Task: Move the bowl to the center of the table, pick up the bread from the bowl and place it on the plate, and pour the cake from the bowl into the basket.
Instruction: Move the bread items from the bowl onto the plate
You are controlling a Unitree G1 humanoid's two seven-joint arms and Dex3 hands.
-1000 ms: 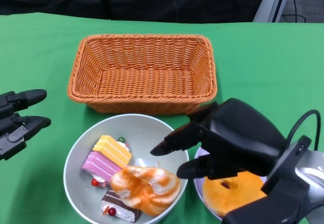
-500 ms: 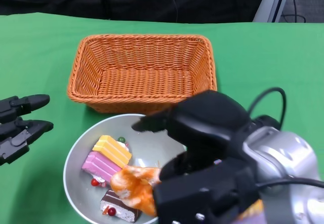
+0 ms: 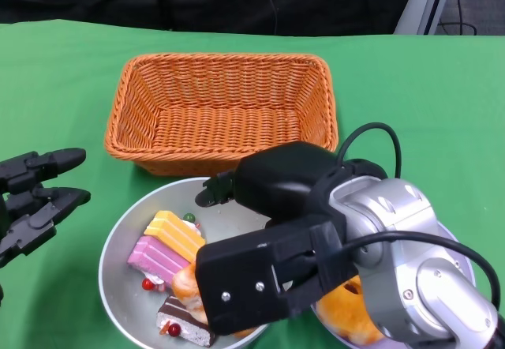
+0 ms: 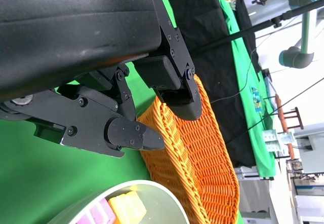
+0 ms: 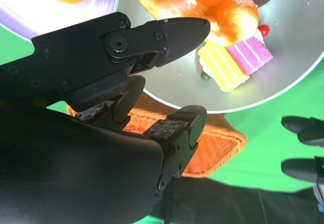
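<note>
The grey bowl sits in front of the orange basket. It holds a yellow cake, a pink cake, a chocolate cake and the glazed bread. My right hand hangs over the bowl's right half and hides most of the bread. In the right wrist view its fingers are spread above the bread with nothing between them; contact cannot be told. My left hand is open, left of the bowl, holding nothing.
The plate lies right of the bowl, mostly under my right forearm, with an orange bun on it. The basket is empty. Green cloth covers the table; a black backdrop runs behind it.
My right hand has swung left from above the plate to over the bowl, turning at the wrist and covering the bread. The left hand has barely shifted.
</note>
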